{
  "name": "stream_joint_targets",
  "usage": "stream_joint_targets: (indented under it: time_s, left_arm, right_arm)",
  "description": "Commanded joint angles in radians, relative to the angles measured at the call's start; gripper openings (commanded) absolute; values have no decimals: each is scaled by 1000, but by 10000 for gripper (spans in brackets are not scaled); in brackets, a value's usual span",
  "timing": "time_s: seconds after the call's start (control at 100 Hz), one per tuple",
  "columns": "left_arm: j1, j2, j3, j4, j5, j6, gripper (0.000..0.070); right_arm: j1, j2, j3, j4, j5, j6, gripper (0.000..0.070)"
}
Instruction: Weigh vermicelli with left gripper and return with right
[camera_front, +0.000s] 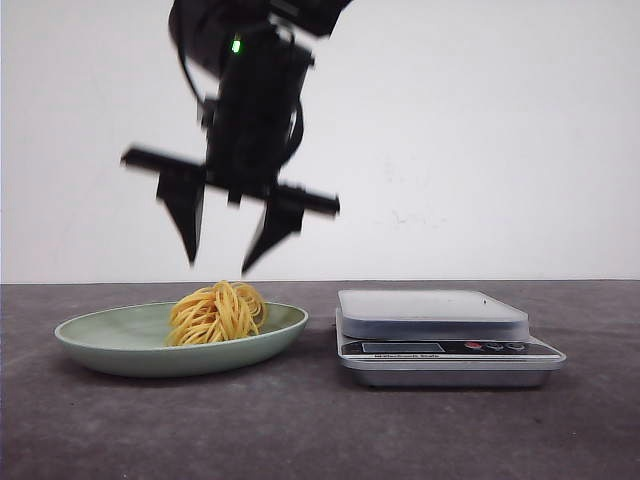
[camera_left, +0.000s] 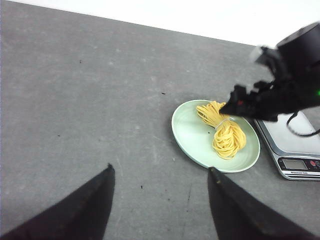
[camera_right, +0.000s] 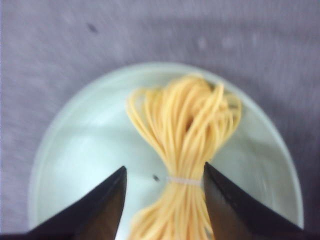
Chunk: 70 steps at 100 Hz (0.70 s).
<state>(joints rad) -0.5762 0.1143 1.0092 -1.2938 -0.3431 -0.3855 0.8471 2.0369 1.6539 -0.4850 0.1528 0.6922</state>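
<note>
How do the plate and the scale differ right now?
The plate is round, pale green and holds the noodle bundle; the scale is boxy, grey, and its platform is bare. The plate sits under the open right gripper; the scale stands to the side of it. Both rest flat on the dark table.
</note>
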Motion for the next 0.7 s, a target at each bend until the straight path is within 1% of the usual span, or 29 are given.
stream_joint_targets:
  time_s: [0.0, 0.1, 0.25, 0.33, 0.39, 0.55, 0.69]
  left_arm:
    - [-4, 2, 14, 8, -8, 7, 349]
    - [-4, 2, 14, 7, -8, 7, 349]
    - [-4, 2, 14, 8, -8, 6, 349]
    - [-4, 2, 14, 12, -8, 6, 349]
    - [-4, 1, 14, 21, -8, 6, 349]
    - [-4, 2, 14, 68, -8, 7, 349]
    - [-4, 2, 14, 121, -8, 12, 349]
  right_arm:
    - [-3, -55, 23, 10, 8, -84, 303]
    - [-19, -156, 23, -16, 50, -172, 302]
    - [-25, -367, 23, -74, 161, -364, 302]
    - [-24, -495, 23, -118, 177, -445, 302]
    - [-17, -591, 23, -162, 191, -484, 302]
    - [3, -830, 23, -306, 196, -596, 302]
    - [34, -1014, 22, -467, 234, -652, 302]
